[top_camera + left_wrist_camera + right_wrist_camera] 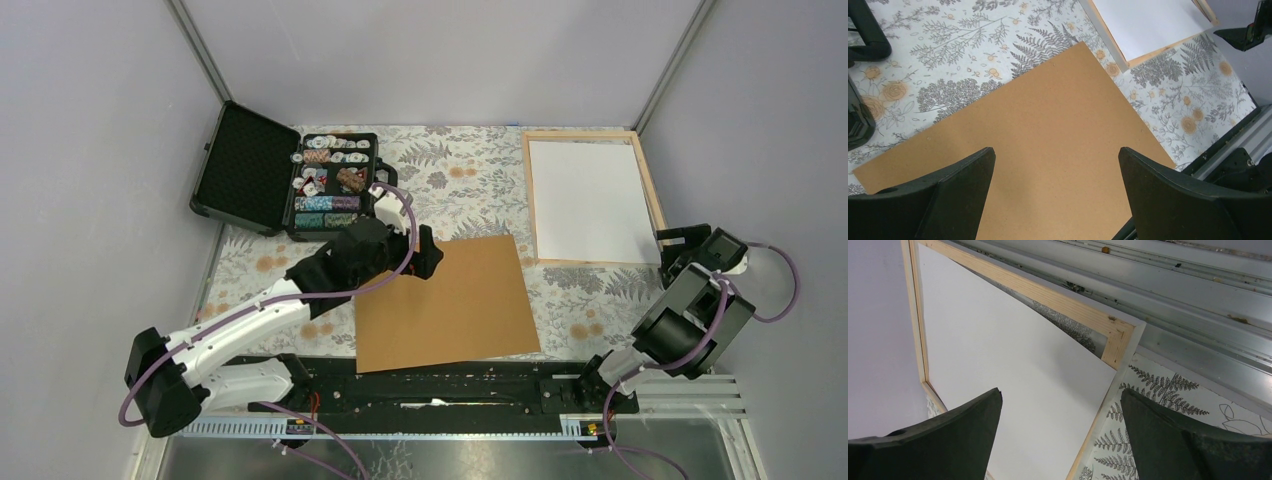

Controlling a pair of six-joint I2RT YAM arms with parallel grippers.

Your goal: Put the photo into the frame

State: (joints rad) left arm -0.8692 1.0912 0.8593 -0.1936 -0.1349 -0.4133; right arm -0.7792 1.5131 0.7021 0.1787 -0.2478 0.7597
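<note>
The frame [580, 133], thin light wood, lies flat at the back right of the table. The photo [588, 200] rests inside it white side up, a little askew, so a wedge of patterned cloth shows between its edge and one rail. My right gripper [680, 245] hovers open at the frame's near right corner. In the right wrist view its open gripper [1060, 392] spans the photo [998, 360] and the frame's rail [1068, 300], holding nothing. My left gripper [432, 258] hangs open and empty over the brown board [445, 305]; the left wrist view shows the gripper [1056, 152] above the board [1038, 130].
An open black case of poker chips [290, 180] sits at the back left. The brown board lies in the middle, its near edge at the black base rail [440, 385]. Grey walls close in both sides, the right one close to the frame.
</note>
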